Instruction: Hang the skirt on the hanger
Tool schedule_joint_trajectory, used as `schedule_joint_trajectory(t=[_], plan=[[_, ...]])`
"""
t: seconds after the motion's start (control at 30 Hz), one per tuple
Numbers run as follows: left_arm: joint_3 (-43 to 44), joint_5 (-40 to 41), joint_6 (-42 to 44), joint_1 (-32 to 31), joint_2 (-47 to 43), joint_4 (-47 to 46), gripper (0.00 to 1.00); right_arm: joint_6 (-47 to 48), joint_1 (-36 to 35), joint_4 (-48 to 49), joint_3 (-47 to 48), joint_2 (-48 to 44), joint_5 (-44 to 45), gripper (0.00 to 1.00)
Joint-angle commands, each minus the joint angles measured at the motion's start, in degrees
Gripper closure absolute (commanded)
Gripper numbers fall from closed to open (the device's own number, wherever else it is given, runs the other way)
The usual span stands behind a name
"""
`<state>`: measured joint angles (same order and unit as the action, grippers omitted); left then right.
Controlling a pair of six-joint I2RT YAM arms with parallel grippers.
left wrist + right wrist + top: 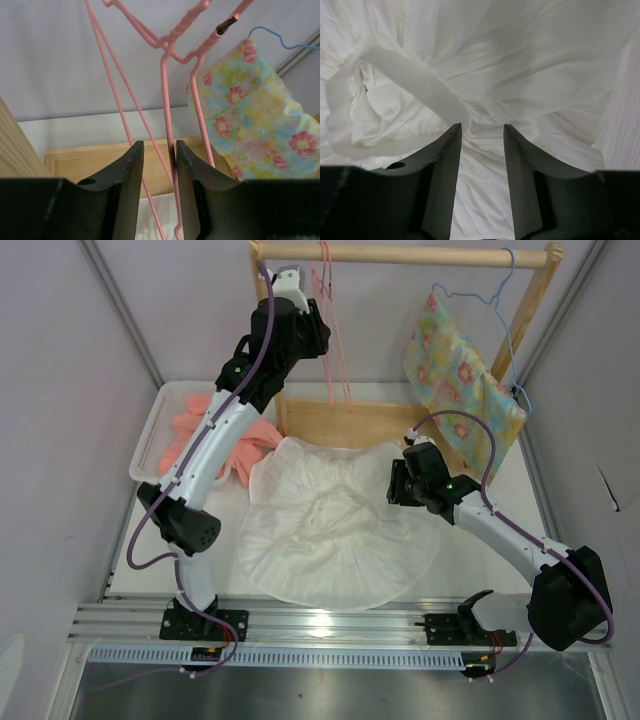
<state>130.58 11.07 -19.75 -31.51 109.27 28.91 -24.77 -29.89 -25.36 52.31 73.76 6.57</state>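
left gripper (pixel 159 145) is up at the wooden rack (pixel 400 255) in the upper middle of the overhead view. its jaws are partly apart and the pink hanger (pixel 181 26) wire runs between them, not pinched as far as i can see. the skirt (pixel 330 530) lies spread flat in the centre of the frame. right gripper (pixel 482 127) hangs open over it, near the gathered middle.

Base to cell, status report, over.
Left tool open, thin pink wire hanger between its fingers. Right tool open over white ruffled skirt, spread flat. No obstruction seen.
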Motion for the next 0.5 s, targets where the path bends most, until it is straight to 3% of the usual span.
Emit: schedule_joint_trajectory(t=[0.0,0.47], plan=[[2.75,2.81,1.99,-0.49,-1.08,0.19,0.63,0.17,0.18,1.37,-0.02,-0.81,-0.33,0.55],[6.79,2.20,6.65,-0.49,2.43,-4.82,0.62,1.04,0.45,0.76,0.24,-0.54,0.11,0.55]])
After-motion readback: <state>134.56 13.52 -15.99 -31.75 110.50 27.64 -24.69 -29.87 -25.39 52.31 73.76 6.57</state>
